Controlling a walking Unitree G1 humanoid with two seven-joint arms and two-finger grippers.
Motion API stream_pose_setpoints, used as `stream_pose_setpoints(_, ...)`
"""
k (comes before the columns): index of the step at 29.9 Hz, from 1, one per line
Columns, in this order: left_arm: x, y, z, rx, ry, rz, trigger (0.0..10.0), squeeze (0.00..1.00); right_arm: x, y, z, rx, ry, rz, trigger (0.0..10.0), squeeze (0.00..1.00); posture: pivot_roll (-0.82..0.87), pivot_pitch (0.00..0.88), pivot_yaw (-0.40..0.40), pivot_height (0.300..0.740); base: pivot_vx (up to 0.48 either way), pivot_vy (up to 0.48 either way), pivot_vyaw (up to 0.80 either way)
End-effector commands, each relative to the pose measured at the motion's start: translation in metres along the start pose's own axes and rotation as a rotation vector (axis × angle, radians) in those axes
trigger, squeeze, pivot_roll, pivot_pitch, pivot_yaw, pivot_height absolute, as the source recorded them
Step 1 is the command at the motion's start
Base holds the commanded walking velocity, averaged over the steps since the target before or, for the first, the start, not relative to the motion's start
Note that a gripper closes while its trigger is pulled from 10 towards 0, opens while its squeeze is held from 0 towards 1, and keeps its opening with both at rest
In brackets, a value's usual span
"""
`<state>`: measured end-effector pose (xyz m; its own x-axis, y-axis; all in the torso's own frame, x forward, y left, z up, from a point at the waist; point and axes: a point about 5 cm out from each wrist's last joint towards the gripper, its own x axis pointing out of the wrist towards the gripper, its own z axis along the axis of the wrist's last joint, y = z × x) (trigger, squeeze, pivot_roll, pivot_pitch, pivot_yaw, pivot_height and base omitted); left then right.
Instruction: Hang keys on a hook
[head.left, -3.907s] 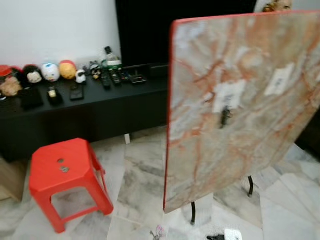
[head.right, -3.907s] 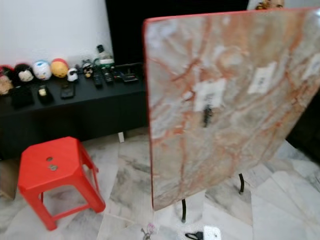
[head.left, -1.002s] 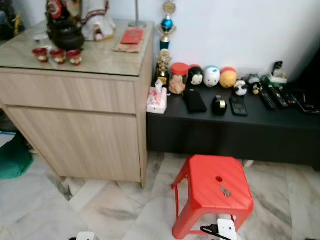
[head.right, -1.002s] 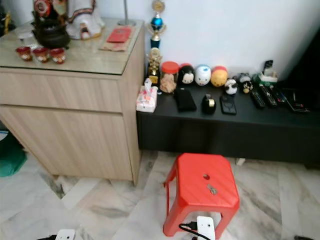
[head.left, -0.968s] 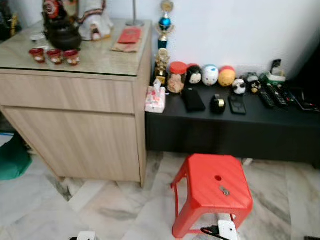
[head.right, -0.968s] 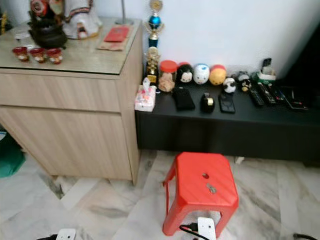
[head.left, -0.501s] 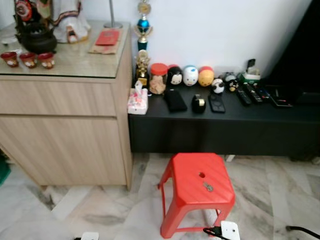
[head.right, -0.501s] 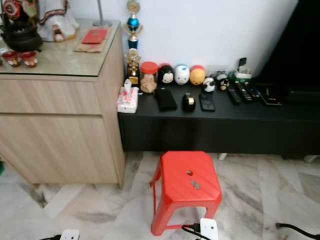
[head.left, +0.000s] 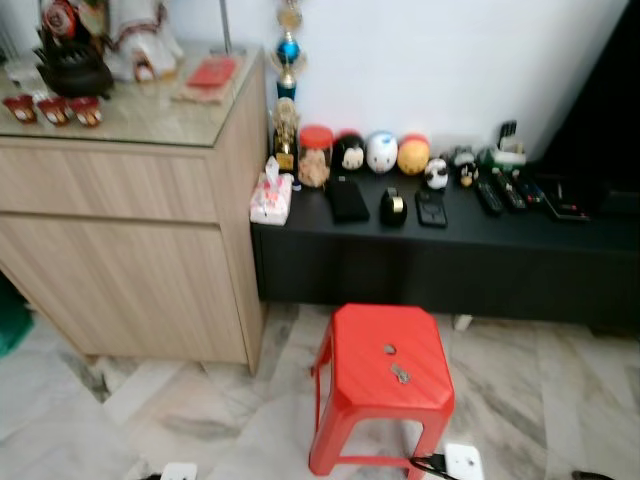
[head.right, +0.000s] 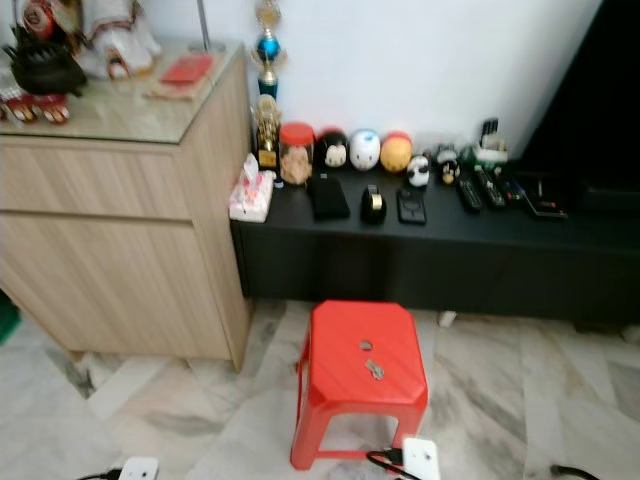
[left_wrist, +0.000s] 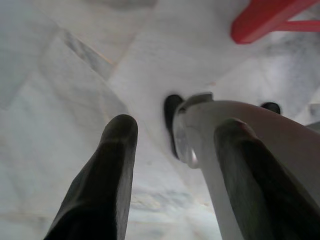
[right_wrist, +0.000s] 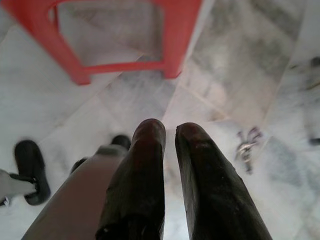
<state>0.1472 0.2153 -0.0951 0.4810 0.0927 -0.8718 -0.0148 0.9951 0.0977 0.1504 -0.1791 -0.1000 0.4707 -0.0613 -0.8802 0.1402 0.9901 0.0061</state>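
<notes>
keys (head.left: 400, 374) lie diagonally on stool (head.left: 350, 385)

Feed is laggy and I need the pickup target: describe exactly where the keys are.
Find the red plastic stool on the marble floor before the black low cabinet. The keys lie on its seat, a small metallic cluster just nearer the camera than the seat's round hole.

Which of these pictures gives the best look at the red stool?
The right eye view: the red stool stands whole, seat and legs. The left eye view shows nearly the same; the right wrist view catches its legs, the left wrist view a corner.
</notes>
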Motion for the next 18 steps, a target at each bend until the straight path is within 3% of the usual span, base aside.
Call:
stream_pose_setpoints(1, -0.0011, -0.0004, -0.0085, 0.019, 0.031, -0.004, 10.0, 0.0, 0.0003, 0.0031, 0.0016, 0.019, -0.009, 0.007, 10.0, 0.0, 0.08, 0.0, -0.098, 0.74, 0.0, 0.0, 0.0)
stream_pose_setpoints(8, -0.0014, 0.001, -0.009, 0.011, 0.026, 0.0, 10.0, 0.0, -0.0001, 0.0053, -0.0024, 0.124, 0.002, 0.02, 10.0, 0.0, 0.08, 0.0, -0.093, 0.74, 0.0, 0.0, 0.0)
stream_pose_setpoints(18, -0.0022, 0.0051, -0.0101, -0.032, 0.019, 0.002, 10.0, 0.0, -0.0001, 0.0102, -0.0043, 0.063, 0.023, 0.053, 10.0, 0.0, 0.07, 0.0, -0.076, 0.74, 0.0, 0.0, 0.0)
